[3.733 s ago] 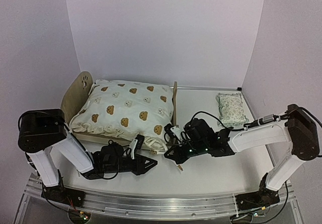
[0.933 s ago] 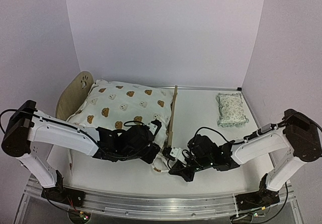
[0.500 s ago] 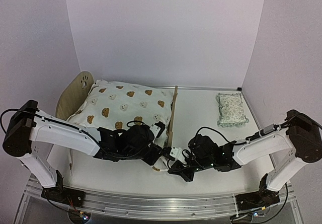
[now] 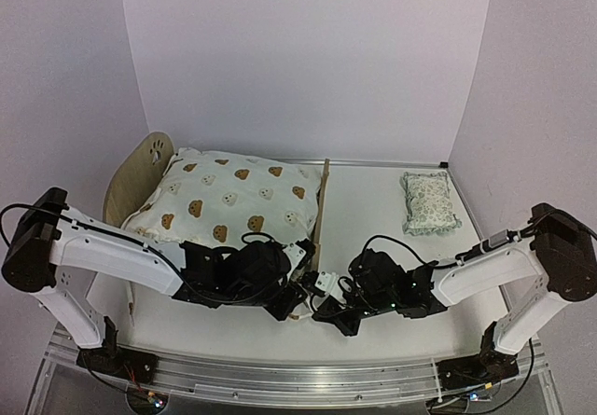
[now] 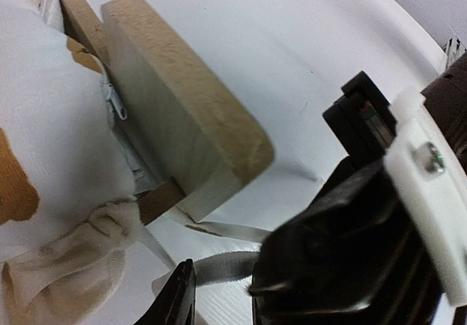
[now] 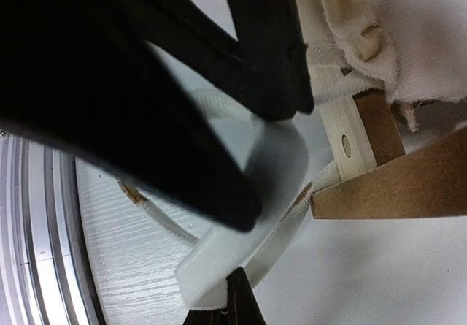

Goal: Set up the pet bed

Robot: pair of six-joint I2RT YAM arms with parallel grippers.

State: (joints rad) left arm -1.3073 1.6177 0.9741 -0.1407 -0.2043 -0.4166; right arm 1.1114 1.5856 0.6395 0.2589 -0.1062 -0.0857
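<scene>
The pet bed stands at the left, with its paw-print headboard and low footboard. A cream bear-print quilt covers it and hides the mattress. Off the bed's near right corner both grippers meet over a white ribbon. My right gripper is shut on the ribbon's looped end. My left gripper stands open, and the ribbon runs between its jaws. The footboard leg is just beyond them.
A small green-patterned pillow lies at the far right by the back wall. The quilt's ruffled corner hangs beside the leg. White walls close in the back and both sides. The arms' metal base rail runs along the near edge.
My left gripper has moved a little up and right, still beside the right gripper, and its jaws have narrowed. The right gripper has moved down and sideways.
</scene>
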